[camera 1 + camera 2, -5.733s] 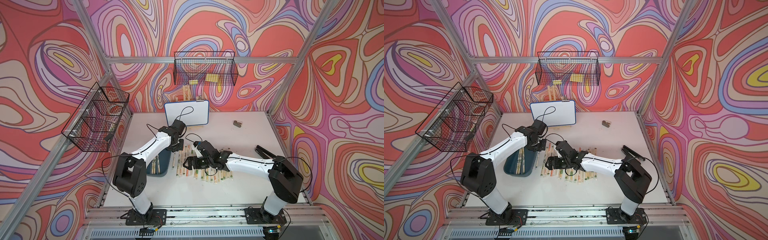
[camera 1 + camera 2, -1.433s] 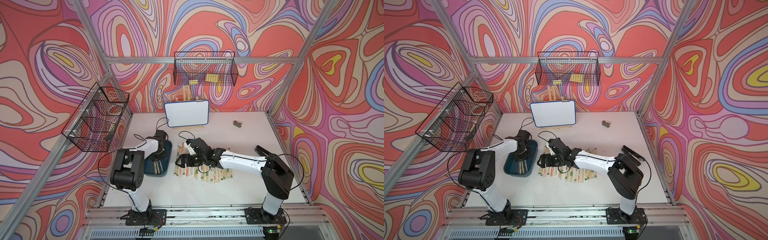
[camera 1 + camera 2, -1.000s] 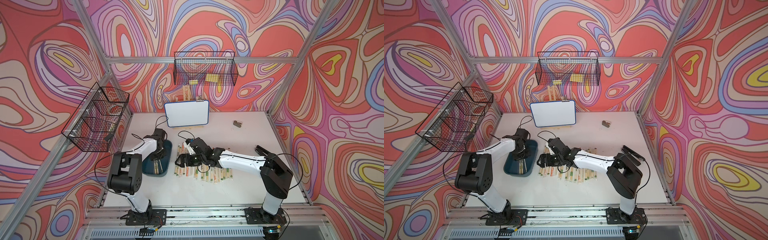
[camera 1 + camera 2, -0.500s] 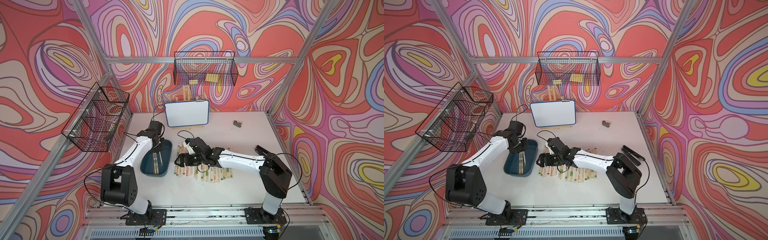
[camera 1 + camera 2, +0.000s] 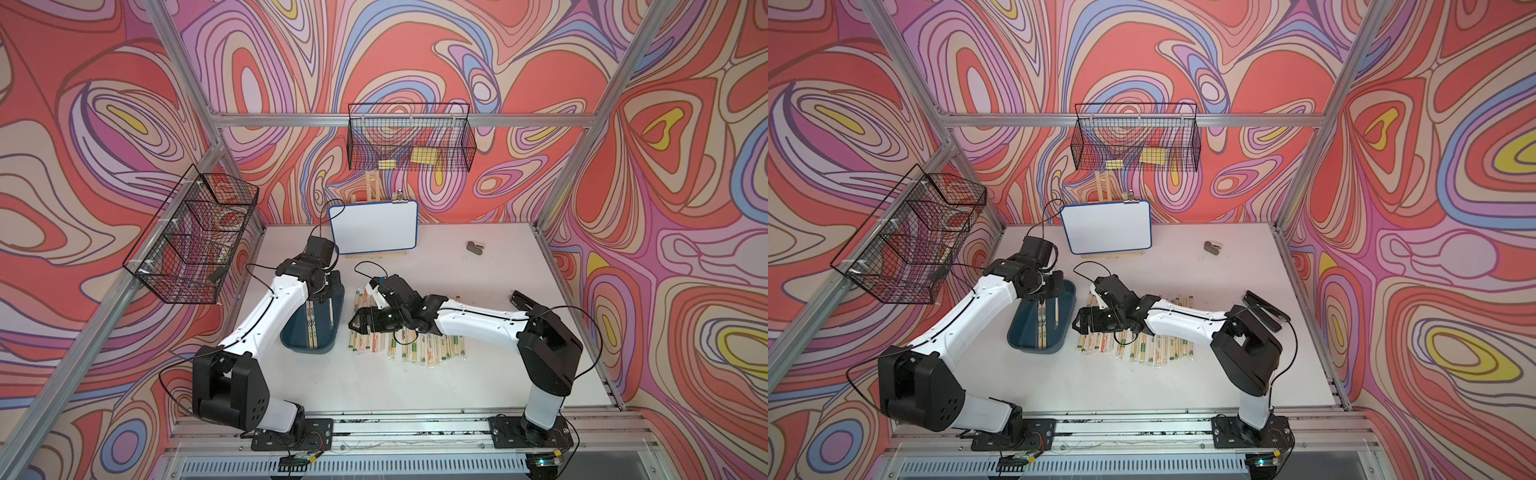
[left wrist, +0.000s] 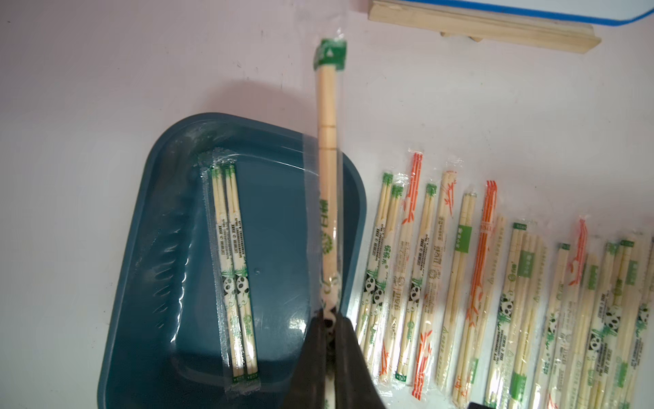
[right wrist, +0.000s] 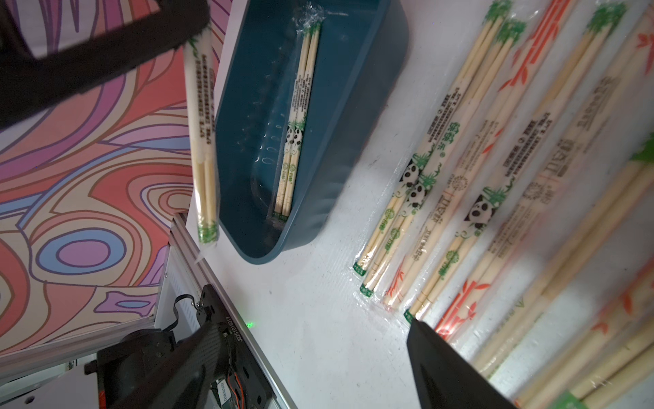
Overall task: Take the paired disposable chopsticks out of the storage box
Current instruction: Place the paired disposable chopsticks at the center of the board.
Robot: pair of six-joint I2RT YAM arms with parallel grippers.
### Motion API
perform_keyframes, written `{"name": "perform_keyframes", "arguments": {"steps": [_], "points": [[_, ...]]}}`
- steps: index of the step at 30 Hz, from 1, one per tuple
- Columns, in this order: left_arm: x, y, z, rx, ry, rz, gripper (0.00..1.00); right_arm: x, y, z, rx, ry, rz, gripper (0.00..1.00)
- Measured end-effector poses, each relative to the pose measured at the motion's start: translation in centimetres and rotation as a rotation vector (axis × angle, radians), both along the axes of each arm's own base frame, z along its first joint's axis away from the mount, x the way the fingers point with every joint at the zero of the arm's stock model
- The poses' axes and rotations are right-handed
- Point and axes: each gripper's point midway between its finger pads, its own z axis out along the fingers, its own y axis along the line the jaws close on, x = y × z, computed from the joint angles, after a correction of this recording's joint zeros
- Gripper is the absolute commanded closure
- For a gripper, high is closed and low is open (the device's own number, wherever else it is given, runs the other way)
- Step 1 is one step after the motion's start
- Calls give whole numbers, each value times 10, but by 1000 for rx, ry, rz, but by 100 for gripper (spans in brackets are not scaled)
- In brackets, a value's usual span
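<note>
My left gripper [image 6: 329, 318] is clenched on one sleeved pair [image 6: 328, 170] of chopsticks, pinched near its panda-printed end. The rest of it runs straight out past the fingertips and ends in a green cap. This pair hangs in the air above the storage box [image 6: 148, 248], which sits under the left jaws. From the left wrist it lines up over the box wall that faces the row on the table.

Down inside the box, off to one side of the left jaws, two pairs [image 6: 233, 276] lie flat side by side on the floor, green-tipped with panda marks.

My right gripper [image 5: 362, 325] has its jaws spread wide with nothing between them. It is low over the box-side end of the row of pairs [image 5: 411, 345] laid side by side on the white table [image 5: 457, 257]. In its wrist view one finger [image 7: 442, 368] is over orange and green sleeves, and I cannot tell whether it touches them. The box stands just beyond those open jaws, apart from the row.

In both top views the box lies to the left of my right gripper, with the left one over its far end.
</note>
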Motion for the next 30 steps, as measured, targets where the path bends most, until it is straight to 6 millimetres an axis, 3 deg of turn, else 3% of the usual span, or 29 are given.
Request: {"name": "perform_keyframes", "arguments": {"steps": [5, 11, 16, 24, 30], "points": [[1, -29, -4, 33, 9, -77, 100, 0, 0, -1, 0, 0, -1, 11], [0, -48, -36, 89, 86, -117, 100, -5, -13, -22, -44, 17, -19, 11], [2, -53, -61, 138, 144, -118, 100, -12, -32, -41, -100, 32, -50, 11], [2, -48, -97, 217, 224, -101, 100, -10, -36, -27, -84, 5, -73, 11], [1, -45, -111, 252, 257, -98, 100, -9, -37, -26, -86, 2, -77, 11]]}}
